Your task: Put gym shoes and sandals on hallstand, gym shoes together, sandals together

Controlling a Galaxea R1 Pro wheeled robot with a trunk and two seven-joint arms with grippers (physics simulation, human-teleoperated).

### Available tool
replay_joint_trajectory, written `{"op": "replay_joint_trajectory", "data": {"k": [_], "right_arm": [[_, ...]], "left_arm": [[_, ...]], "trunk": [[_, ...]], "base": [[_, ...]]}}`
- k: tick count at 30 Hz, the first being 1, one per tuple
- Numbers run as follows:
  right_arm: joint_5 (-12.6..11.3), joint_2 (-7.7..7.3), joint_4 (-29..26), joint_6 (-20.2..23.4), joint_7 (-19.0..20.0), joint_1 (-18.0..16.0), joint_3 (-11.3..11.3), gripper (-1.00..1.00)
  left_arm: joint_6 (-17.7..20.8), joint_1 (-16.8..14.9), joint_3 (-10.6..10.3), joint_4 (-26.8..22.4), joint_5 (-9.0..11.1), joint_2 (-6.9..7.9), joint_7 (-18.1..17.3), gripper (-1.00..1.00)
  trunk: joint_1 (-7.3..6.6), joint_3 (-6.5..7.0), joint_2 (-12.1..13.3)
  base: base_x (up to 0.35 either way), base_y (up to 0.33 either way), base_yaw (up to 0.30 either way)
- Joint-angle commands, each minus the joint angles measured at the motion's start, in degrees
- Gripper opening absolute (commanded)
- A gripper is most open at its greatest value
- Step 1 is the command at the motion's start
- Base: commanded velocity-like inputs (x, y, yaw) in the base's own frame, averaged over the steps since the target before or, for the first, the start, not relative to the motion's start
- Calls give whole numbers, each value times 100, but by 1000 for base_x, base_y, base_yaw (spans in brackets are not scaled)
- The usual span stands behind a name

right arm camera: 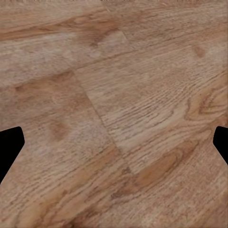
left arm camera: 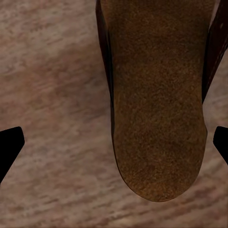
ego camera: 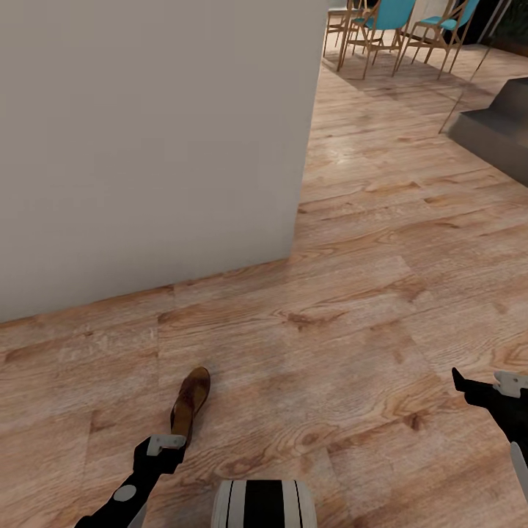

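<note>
**Left end effector poised over one sandal on the floor**

While your head camera looks down past the trunk, one flat brown leather sandal (ego camera: pixel 191 403) with a tan insole and dark reddish-brown straps lies on the light brown wood-grain plank floor (ego camera: pixel 352 293), near the robot and a little left of centre. Its long axis runs away from you, tilted slightly to the right at the far end. Your left end effector (ego camera: pixel 163 446) sits at the sandal's near end, just above or against it; from the head view you cannot tell whether it touches. In the left wrist view the sandal (left arm camera: pixel 159 95) lies between the two dark fingertips (left arm camera: pixel 8 147), which stand wide apart at the frame edges with bare floor on either side of the sole, so the left end effector is released and holds nothing.

Your right end effector (ego camera: pixel 488 389) hangs over bare planks at the near right, well apart from the sandal. Its wrist view shows spread fingertips (right arm camera: pixel 9 147) and wood floor (right arm camera: pixel 118 104) between them, so it too is released.

To the far left, a plain pale grey wall block (ego camera: pixel 147 132) meets the floor. Far right, turquoise-seated chairs (ego camera: pixel 385 18) on thin wooden legs stand beyond a dark grey step (ego camera: pixel 495 128).
</note>
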Motion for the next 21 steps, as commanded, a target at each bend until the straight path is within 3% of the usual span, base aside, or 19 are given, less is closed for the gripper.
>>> {"op": "replay_joint_trajectory", "data": {"k": [1, 18, 21], "right_arm": [[-25, 1, -7, 32, 28, -2, -9, 100], [-25, 1, -6, 32, 27, -2, -9, 100], [-25, 1, -7, 32, 27, -2, -12, 100]], "left_arm": [[-20, -2, -9, 4, -31, 2, 6, 100], [-18, -2, -7, -7, -24, 2, 13, 100], [-15, -2, -6, -6, -23, 2, 13, 100]], "trunk": [[-1, -3, -1], [-1, -3, -1], [7, -70, -5]], "base": [[3, 0, 0], [0, 0, -65], [0, 0, -14]]}}
